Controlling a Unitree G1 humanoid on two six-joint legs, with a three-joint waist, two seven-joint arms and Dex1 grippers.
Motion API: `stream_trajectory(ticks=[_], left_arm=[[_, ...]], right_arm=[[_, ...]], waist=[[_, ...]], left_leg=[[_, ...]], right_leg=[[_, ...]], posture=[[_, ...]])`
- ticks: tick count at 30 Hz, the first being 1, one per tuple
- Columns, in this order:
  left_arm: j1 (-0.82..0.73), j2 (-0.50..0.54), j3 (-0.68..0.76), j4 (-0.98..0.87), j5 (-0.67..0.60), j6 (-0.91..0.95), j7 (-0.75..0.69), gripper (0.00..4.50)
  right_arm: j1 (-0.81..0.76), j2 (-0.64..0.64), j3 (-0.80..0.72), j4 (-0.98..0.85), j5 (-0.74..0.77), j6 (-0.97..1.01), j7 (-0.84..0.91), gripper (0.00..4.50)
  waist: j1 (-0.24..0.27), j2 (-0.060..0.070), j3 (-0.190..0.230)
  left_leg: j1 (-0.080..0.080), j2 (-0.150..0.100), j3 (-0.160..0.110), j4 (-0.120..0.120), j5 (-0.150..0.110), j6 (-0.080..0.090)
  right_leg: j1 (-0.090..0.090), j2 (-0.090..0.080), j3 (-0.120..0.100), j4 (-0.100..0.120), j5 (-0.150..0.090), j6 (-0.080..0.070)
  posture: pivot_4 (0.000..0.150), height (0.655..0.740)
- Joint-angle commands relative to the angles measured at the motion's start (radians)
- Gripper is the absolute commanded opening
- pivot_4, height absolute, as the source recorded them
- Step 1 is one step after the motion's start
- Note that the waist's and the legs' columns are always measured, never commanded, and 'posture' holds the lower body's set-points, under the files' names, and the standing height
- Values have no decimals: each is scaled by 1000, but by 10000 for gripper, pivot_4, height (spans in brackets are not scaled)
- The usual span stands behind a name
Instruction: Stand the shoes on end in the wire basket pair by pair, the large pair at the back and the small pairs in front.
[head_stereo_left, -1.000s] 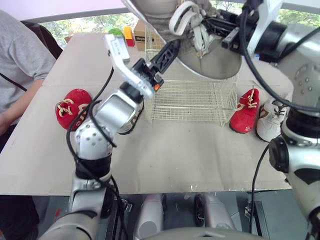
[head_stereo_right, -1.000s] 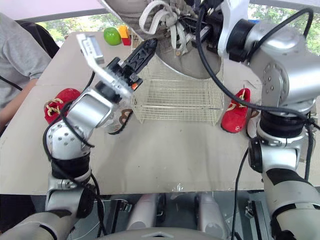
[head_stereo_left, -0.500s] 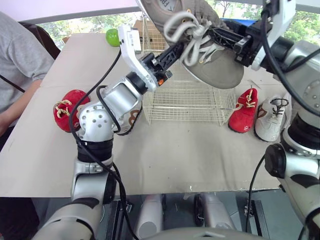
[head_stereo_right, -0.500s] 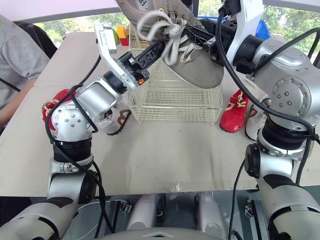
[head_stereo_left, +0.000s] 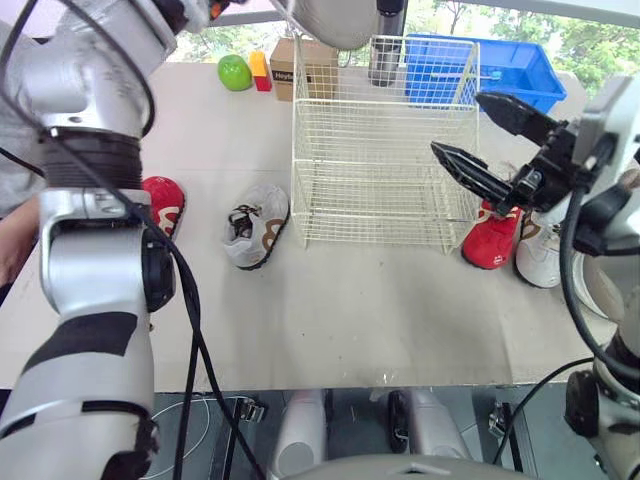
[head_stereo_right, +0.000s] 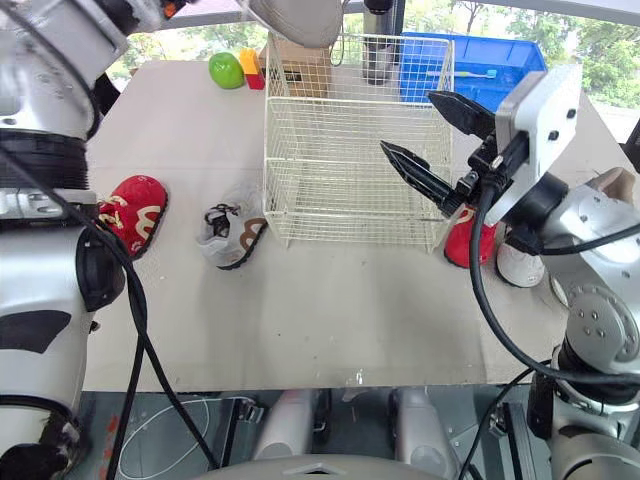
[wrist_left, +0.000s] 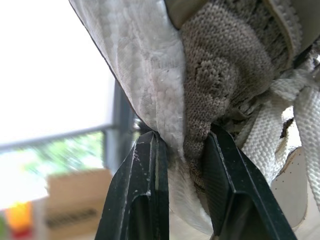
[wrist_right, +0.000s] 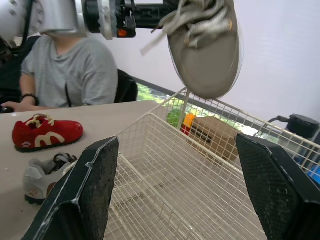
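Big shoe (wrist_right: 207, 45) is dangling up over the basket (head_stereo_left: 380, 200), with the left end effector (wrist_left: 182, 137) clamped on its heel collar. Right end effector (head_stereo_left: 455, 122) is spread wide beside the basket. Basket's empty, so I'd say nothing's placed yet. The small shoes (head_stereo_left: 255, 225) are all out on the counter (head_stereo_left: 350, 310).

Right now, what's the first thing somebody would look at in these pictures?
The big grey shoe, pinched by the left gripper, hangs high over the wire basket in the middle of the table. The right gripper is wide open by the basket's right side, with nothing in it. A red shoe lies to the basket's left and another red shoe to its right.
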Motion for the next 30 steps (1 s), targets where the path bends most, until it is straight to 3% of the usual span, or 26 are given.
stream_trajectory(ticks=[1,11,19,25,30], left_arm=[[2,-42,-71,80,174,-223,-145,6383],[111,-64,-115,118,319,-180,-364,6383],[103,8,-36,71,344,-76,-386,44816],[165,112,140,-143,183,168,-432,44816],[421,152,367,-464,-14,454,-354,44816]], right_arm=[[23,-4,-13,-57,26,-14,-70,35102],[135,-52,-25,-109,83,-34,-134,35102],[163,-69,4,-97,97,-68,-153,35102],[179,-86,44,-63,98,-104,-131,35102],[188,-95,87,-25,90,-145,-95,35102]], waist=[[0,0,0],[-20,0,0],[-35,1,0],[-48,1,0],[-49,1,0]], left_leg=[[0,0,0,0,0,1],[-1,1,-1,-1,-2,3],[3,1,-1,-1,-2,4],[3,2,-1,0,-2,4],[4,2,-1,1,-2,4]], right_leg=[[0,0,0,0,0,0],[-2,1,1,1,0,0],[0,1,2,3,0,0],[-1,2,3,6,0,0],[-1,1,3,7,-1,1]], posture=[[1500,7400],[1500,7400],[1500,7400],[1500,7400],[1500,7400]])
